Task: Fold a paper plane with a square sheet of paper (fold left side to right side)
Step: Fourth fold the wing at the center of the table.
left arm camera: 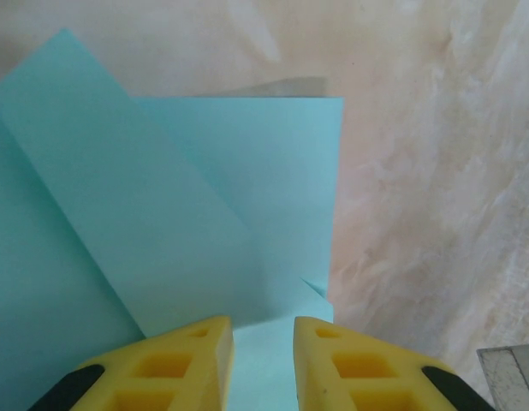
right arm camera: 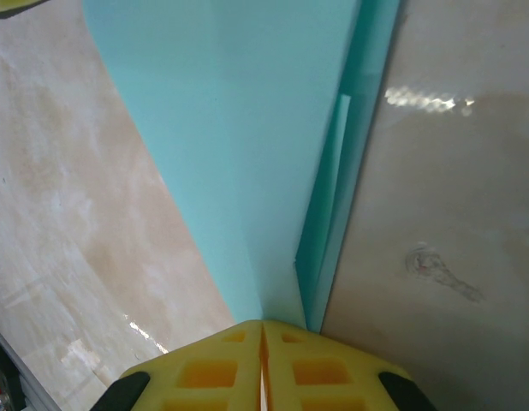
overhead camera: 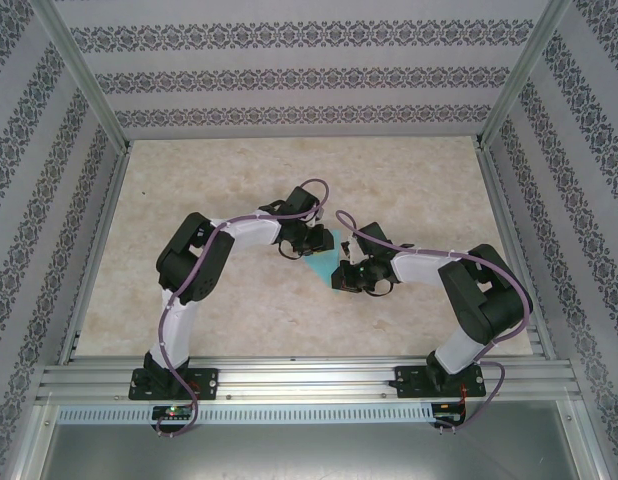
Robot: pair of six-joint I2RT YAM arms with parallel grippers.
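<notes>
paper sheet [overhead camera: 322, 262]: turquoise, folded, lay on desk [overhead camera: 239, 180]
left pincer [left arm camera: 263, 327]: slightly released, above sheet's edge
right pincer [right arm camera: 263, 329]: clenched on sheet's narrow tip

Left, bottom edges cut off paper plane [left arm camera: 162, 214].

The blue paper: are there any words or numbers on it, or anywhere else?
No, there are none to read.
The paper is plain turquoise.
The walls carry only a repeating ornament, no letters.
The mark on the table is a faint smudge, not writing.
</notes>
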